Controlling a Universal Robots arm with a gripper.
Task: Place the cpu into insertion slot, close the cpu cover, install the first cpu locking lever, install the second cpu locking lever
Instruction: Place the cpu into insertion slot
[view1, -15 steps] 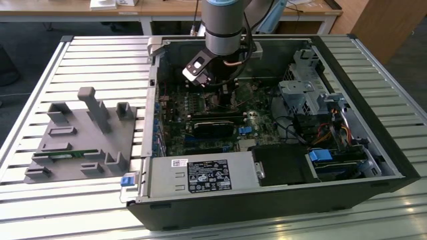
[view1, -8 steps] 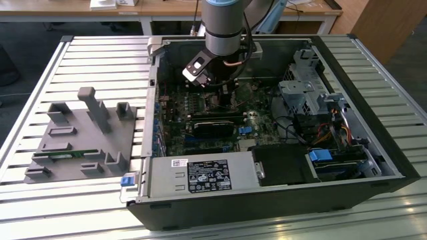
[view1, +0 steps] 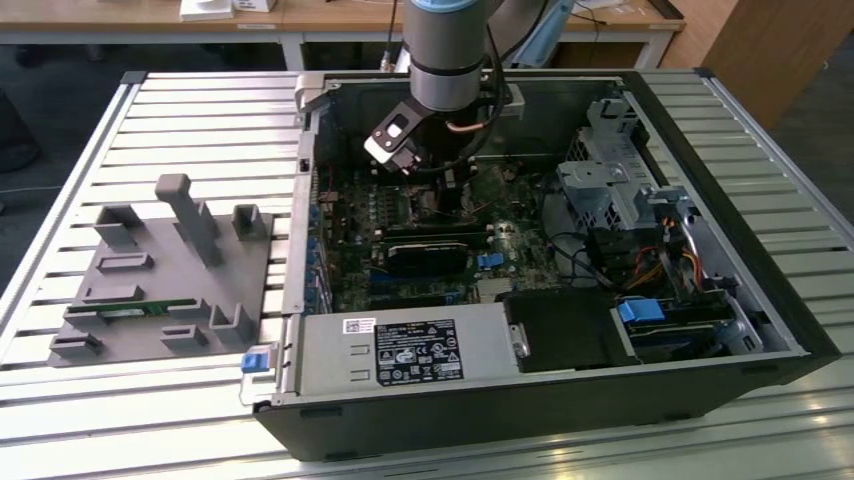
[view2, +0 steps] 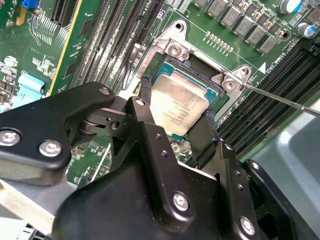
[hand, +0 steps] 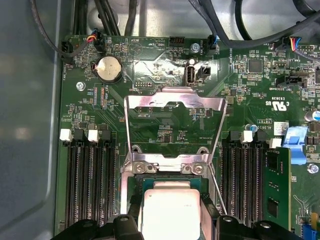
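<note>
**Over the socket: chip sits between the jaws, cover up**

Deep inside the open computer case (view1: 534, 425), the arm reaches down onto the green motherboard (hand: 165, 65), and the gripper (view2: 177, 105) is right at the insertion slot (view2: 197, 62). In both wrist views the cpu (view2: 181, 100) (hand: 170, 210), silvery top facing up, lies square within the slot's frame. The two black fingers (view2: 144, 95) are drawn in to the chip's width, one against each of two opposite edges, so the jaws look clamped on it. Whether it is fully seated, I cannot tell.

Look to the first wrist view: the cpu cover (hand: 145, 100) stands raised, hinged at the slot's edge, and the board shows through its square cut-out. A thin metal lever (view2: 280, 97) sticks out from the slot's corner, not latched.

Out in the exterior view, the case rests on a slatted table (view1: 174, 110). A grey fixture plate (view1: 160, 280) lies close beside the case, toward that view's left.
</note>
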